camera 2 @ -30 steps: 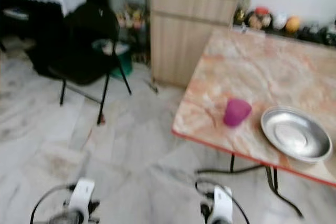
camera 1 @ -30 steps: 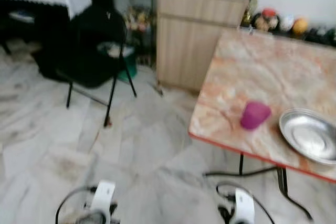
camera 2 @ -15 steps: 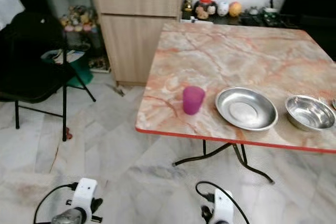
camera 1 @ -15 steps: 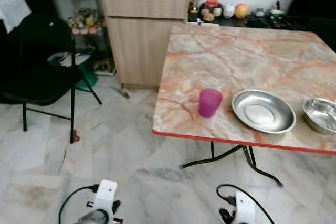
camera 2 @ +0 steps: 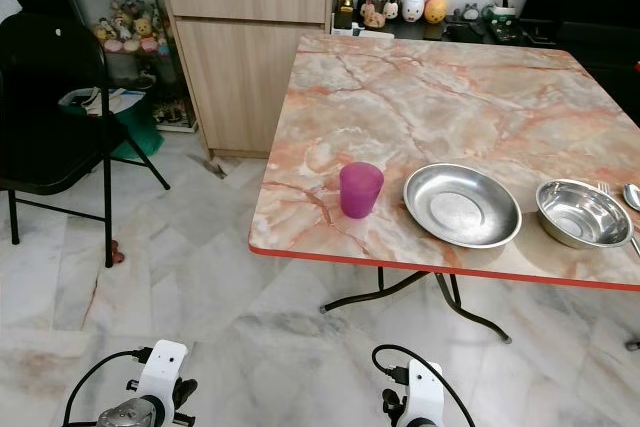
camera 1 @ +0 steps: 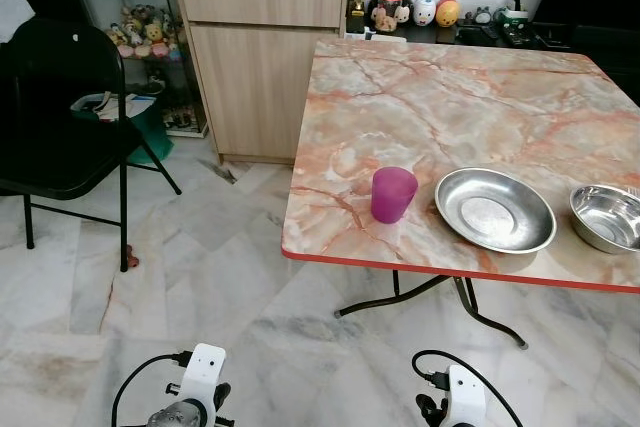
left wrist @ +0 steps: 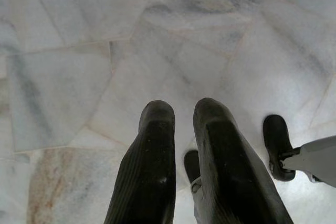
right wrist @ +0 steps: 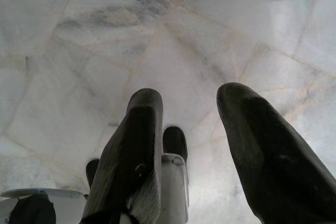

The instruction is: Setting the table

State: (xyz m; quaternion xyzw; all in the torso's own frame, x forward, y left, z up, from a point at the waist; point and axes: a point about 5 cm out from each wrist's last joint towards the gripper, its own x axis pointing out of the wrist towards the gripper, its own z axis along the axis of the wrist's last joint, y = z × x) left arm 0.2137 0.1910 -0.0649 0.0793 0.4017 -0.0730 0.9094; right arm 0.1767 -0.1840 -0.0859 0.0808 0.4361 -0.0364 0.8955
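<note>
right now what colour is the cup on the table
Magenta pink. The cup shows best in the right eye view, near the table front edge.

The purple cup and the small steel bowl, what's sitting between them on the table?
The wide steel plate lies between the purple cup and the small steel bowl, as the right eye view shows.

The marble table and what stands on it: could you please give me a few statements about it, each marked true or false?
1. The purple cup stands upright near the table's front edge. True.
2. The cup sits inside the steel plate. False: it stands beside the plate, apart from it.
3. A steel bowl lies on the far side of the plate from the cup. True.
4. The right gripper holds the cup. False: it hangs empty above the floor, fingers apart.
5. The black chair is pushed under the table. False: it stands off to the left.
</note>
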